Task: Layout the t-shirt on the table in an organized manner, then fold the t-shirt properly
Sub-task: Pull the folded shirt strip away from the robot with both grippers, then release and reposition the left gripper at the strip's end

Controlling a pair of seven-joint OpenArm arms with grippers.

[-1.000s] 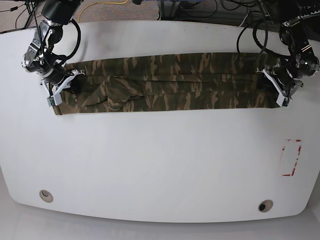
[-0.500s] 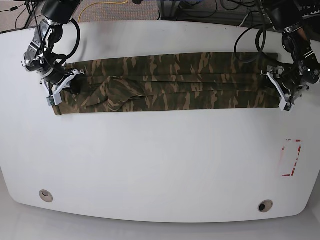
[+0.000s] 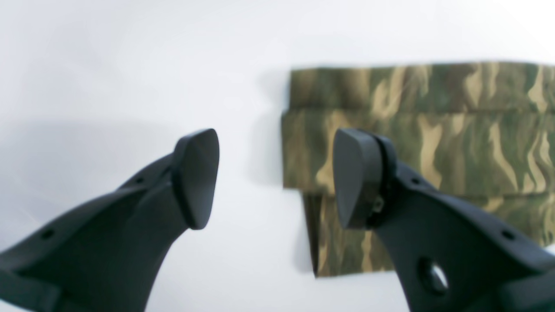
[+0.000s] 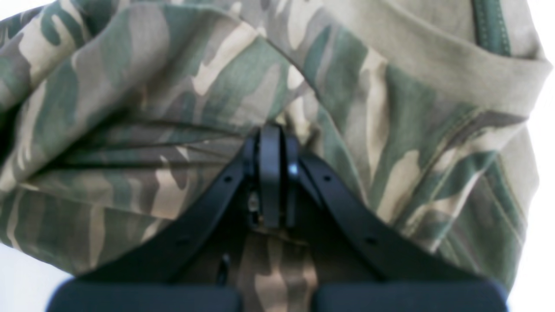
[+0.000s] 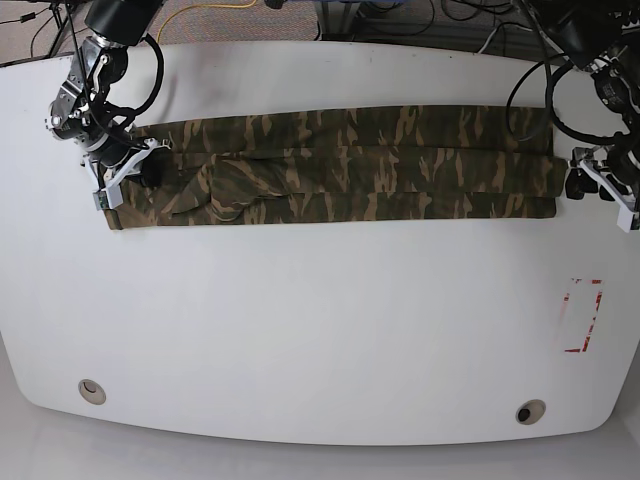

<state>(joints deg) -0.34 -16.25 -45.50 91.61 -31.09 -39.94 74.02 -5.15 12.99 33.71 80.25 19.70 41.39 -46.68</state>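
Lying folded: one t-shirt (image 5: 340,167) on table (image 5: 320,330); right pincer (image 4: 271,182) clamped on it, left pincer (image 3: 275,177) wide, empty.

two black arms with white-trimmed hands

each arm is built of dark, blocky joints with black cables looping along them. the left hand (image 5: 603,186) and right hand (image 5: 118,174) carry white plates beside black fingers. close up, the fingers (image 3: 195,177) are matte black, curved and tapering, drilled with small round holes, and end in smooth, rounded, wedge-shaped pads; a small screw shows beside one pad.
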